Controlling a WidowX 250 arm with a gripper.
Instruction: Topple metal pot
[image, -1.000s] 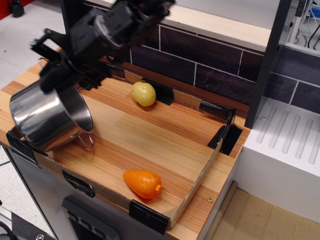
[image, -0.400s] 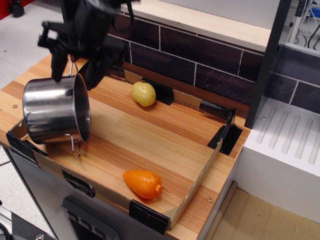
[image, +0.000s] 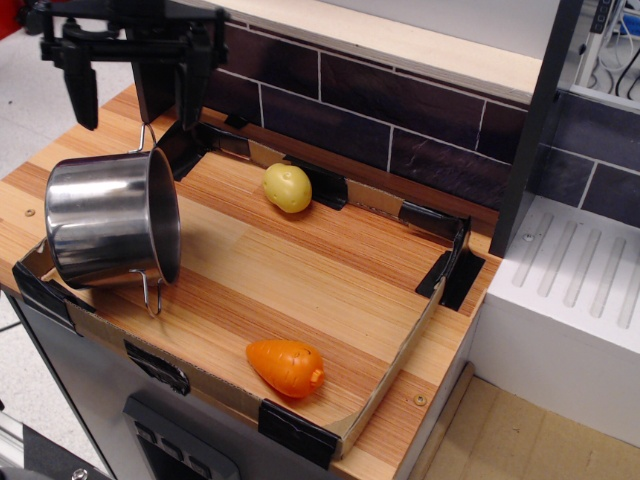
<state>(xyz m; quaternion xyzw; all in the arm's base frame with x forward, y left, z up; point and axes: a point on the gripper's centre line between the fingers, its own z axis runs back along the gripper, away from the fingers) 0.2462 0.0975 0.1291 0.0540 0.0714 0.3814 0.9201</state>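
Jaws standing open, gripping nothing | gripper (image: 133, 85) hovering above metal pot (image: 110, 220) lying on counter (image: 330, 270) | advise retracting clear of handles.

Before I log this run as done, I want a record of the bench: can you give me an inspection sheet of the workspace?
Surface: wooden counter with a low cardboard rim held by black tape.
Job's things: metal pot lies on its side at the left edge, opening toward the middle, one wire handle down, one up.
Clutter: yellow toy potato near the back rim; orange toy carrot near the front rim.
Grippers: hand open above the pot, holding nothing.
Cables: a few behind the post, top right.
Surroundings: dark tiled backsplash; white drainer unit on the right.
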